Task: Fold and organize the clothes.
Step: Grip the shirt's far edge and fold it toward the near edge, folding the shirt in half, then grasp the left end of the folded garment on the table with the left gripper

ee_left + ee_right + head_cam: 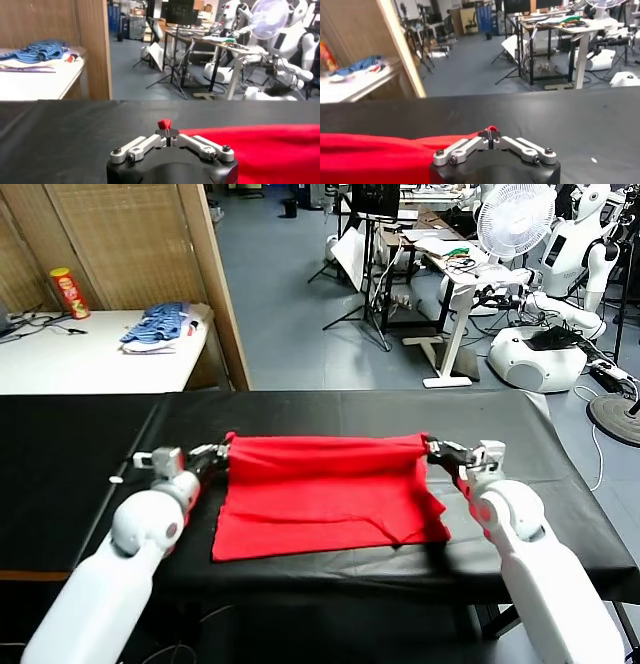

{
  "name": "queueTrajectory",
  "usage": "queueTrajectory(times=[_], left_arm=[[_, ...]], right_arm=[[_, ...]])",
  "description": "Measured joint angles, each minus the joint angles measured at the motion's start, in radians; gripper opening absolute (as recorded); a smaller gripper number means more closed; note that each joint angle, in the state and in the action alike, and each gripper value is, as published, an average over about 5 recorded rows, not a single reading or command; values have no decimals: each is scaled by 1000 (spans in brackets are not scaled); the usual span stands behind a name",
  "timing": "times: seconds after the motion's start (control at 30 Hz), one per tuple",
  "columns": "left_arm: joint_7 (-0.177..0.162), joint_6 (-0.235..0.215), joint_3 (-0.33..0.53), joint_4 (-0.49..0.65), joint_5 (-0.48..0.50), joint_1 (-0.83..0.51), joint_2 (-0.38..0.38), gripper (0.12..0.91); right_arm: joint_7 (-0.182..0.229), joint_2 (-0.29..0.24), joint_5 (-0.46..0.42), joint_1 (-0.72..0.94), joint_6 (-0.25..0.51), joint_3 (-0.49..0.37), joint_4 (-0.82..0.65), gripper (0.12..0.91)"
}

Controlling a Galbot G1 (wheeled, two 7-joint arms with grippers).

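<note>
The red T-shirt point(325, 494) lies folded on the black table point(90, 454), with its far edge lifted a little and pulled straight between the two grippers. The left gripper point(218, 452) is shut tight on the shirt's far left corner, and a small red bit of cloth pokes up between its fingertips point(165, 131). The right gripper point(437, 449) is shut tight on the far right corner, well apart from the left one, with red cloth pinched at its tips point(490, 134).
</note>
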Motion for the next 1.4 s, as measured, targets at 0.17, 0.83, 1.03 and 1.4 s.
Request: queueTrajectory(times=[0.17, 0.83, 1.03, 1.4], left_arm=[[0, 3, -35, -90, 36, 112, 10, 127], [3, 37, -63, -197, 150, 342, -4, 370], [-10, 33, -74, -206, 105, 319, -15, 692], [-35, 15, -32, -57, 22, 170, -106, 798]], right_arm=[[7, -17, -60, -60, -58, -3, 58, 123], [-15, -21, -53, -176, -60, 84, 137, 506], [21, 24, -87, -121, -12, 80, 91, 769], [38, 136, -148, -30, 31, 20, -66, 798]])
